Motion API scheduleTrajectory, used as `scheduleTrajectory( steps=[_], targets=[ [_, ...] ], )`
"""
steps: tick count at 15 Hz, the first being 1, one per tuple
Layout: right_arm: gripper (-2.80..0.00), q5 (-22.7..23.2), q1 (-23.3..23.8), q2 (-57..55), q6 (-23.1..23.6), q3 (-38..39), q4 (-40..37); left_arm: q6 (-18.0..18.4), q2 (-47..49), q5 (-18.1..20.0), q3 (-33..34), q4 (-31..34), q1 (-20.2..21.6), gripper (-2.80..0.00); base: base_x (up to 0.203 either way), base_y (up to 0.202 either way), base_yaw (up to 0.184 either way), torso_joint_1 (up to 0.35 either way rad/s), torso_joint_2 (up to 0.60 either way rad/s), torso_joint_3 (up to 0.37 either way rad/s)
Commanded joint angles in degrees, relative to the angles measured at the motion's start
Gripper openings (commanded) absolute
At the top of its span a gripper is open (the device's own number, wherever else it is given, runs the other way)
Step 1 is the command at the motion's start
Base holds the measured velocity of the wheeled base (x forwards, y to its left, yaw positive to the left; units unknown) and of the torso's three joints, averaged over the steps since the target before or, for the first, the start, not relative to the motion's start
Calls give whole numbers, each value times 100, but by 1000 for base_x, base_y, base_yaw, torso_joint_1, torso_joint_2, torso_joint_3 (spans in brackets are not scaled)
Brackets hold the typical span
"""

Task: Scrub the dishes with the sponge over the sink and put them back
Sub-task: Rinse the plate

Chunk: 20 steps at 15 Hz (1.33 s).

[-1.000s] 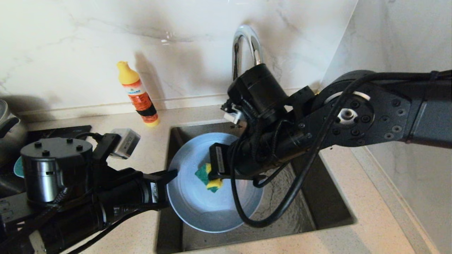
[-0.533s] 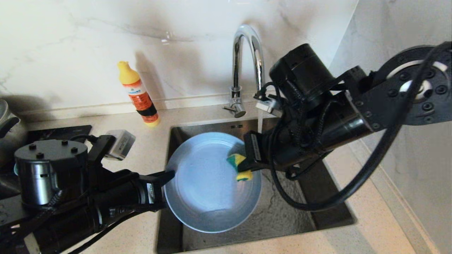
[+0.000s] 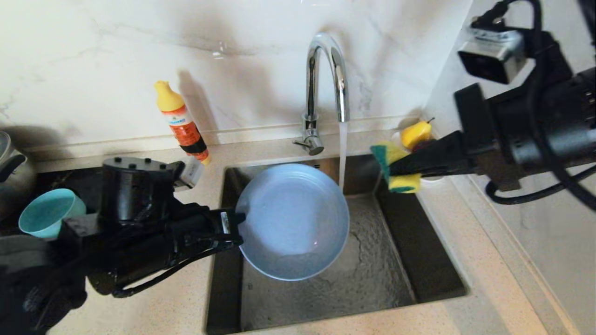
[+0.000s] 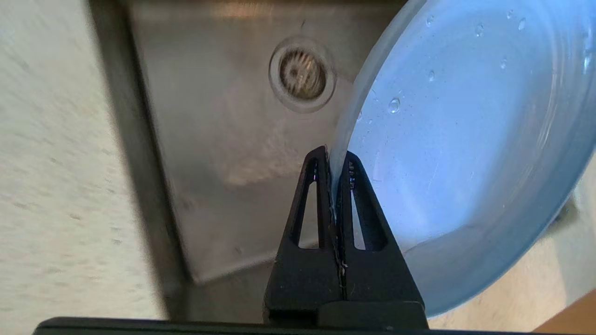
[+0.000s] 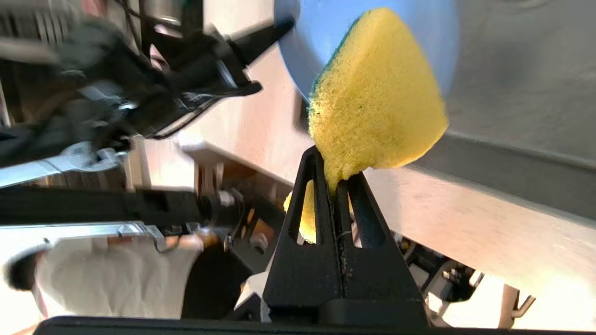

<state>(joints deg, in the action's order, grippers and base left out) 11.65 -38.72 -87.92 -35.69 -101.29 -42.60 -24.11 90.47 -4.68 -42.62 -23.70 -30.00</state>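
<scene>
Sink [image 3: 409,274], steel basin w/ round drain strainer [image 4: 301,74], is the landmark; tap [image 3: 326,79] at its back edge runs water into it; blue-grey plate [image 3: 293,221] hangs tilted over sink's left half, wet, droplets on its face; left gripper [image 4: 333,160] at sink's left rim, jaws pinched tight on plate's edge; right gripper [image 5: 334,174] above sink's back-right corner, jaws squeezed shut on sponge [image 3: 396,170], yellow w/ green face, clear of plate; teal bowl [image 3: 46,218] well left of sink.
</scene>
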Motion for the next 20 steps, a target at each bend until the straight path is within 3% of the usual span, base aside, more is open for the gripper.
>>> scheduleTrajectory(
  steps=[1, 6, 11, 15, 20],
  targets=[
    [-280, 49, 597, 786, -30, 381, -93, -313, 876, -5, -648, 322, 12, -280, 0, 0, 0, 0, 0, 0],
    [-280, 549, 1515, 1885, -50, 1977, 16, -972, 1942, 47, -1834, 739, -110, -280, 0, 0, 0, 0, 0, 0],
    [-280, 703, 1638, 2396, -80, 3313, 903, -1228, 2612, 71, -2683, 740, -293, -280, 0, 0, 0, 0, 0, 0],
    [-280, 759, 1640, 2473, -219, 3564, 1219, -1366, 2890, 73, -3231, 786, -637, -280, 0, 0, 0, 0, 0, 0],
    [-280, 777, 1640, 2499, -219, 3635, 1219, -1428, 2879, -50, -3130, 827, -752, -280, 0, 0, 0, 0, 0, 0]
  ],
)
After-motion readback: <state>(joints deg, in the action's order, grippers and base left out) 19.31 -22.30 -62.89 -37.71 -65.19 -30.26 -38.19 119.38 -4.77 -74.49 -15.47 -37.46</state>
